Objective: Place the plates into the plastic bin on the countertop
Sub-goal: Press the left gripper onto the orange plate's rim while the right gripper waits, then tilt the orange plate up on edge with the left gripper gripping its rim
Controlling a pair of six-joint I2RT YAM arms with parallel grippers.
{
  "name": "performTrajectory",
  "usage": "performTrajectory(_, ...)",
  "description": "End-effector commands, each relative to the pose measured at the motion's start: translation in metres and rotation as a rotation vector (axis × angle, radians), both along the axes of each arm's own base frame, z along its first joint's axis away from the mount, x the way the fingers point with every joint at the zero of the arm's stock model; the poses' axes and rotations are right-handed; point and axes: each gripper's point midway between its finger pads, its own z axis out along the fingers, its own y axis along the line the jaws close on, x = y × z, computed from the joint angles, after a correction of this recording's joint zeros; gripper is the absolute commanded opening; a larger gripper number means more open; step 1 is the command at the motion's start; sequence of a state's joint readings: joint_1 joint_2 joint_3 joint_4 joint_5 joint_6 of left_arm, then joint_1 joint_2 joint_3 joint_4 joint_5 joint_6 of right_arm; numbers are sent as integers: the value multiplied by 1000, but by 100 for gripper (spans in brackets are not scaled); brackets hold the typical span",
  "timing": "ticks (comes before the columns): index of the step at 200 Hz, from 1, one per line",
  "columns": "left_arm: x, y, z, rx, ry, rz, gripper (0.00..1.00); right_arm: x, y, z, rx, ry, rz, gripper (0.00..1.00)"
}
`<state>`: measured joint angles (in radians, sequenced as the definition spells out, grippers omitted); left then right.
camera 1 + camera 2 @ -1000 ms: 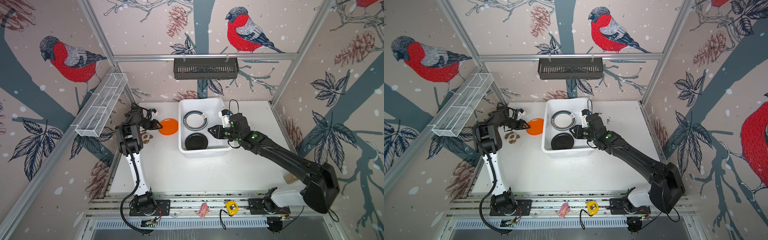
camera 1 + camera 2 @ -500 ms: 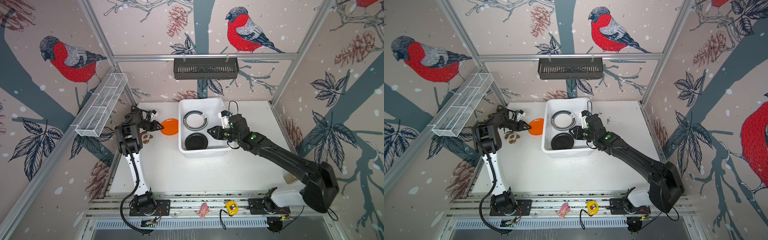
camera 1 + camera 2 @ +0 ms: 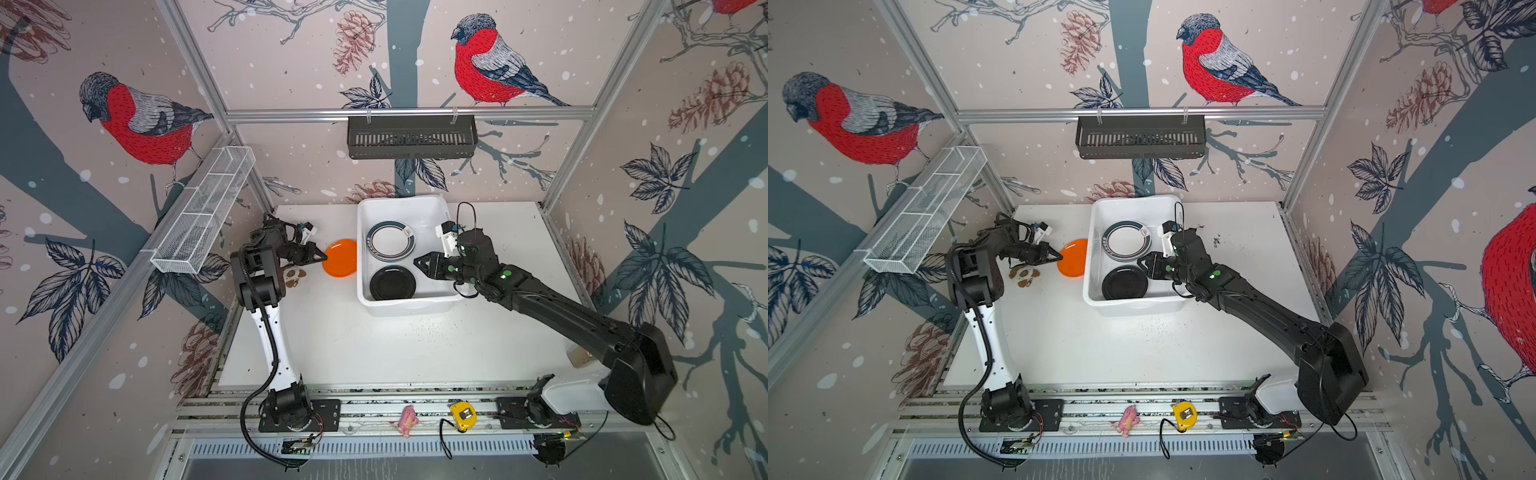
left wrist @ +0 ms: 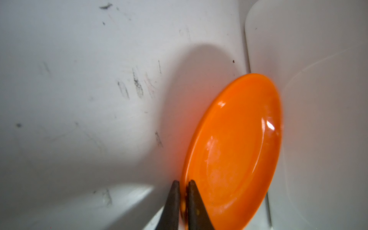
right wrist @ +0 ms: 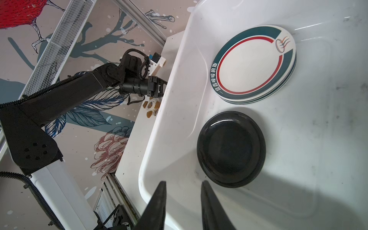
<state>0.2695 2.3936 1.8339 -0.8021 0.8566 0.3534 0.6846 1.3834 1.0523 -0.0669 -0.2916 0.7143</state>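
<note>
Orange plate (image 4: 235, 151) sits on countertop (image 4: 79, 99), just beside plastic bin (image 4: 318, 119) outer wall. Left gripper (image 4: 184, 182) has just closed, pinching its rim; lift judged next. Right gripper (image 5: 183, 185) spread, empty, above bin.

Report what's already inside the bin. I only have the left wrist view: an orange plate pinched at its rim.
Observer: The plastic bin holds a stack of white banded plates and a black plate, side by side.
Operator: Now describe the other arm.
Observer: The right end effector hangs over the bin near the black plate, open and empty.
Operator: Check the countertop by my arm.
Observer: Brown scraps lie on the countertop beside the left arm, apart from the orange plate.
</note>
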Motion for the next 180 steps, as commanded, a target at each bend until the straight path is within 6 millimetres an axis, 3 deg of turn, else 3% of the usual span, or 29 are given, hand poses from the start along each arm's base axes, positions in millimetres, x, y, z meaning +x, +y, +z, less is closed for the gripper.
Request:
performTrajectory(1,-1,1,6,4,-1,4,10,0,3,5,28,-11,7,32)
performTrajectory(59,0,-2,18,-20,-17,10,0,0,4,6,33,-12,9,32)
performTrajectory(95,-1,-2,21,-20,-20,6,0,-1,4,3,32,-8,10,31)
performTrajectory(180,5,4,69,39,-110,26,0,0,6,5,40,-13,19,31)
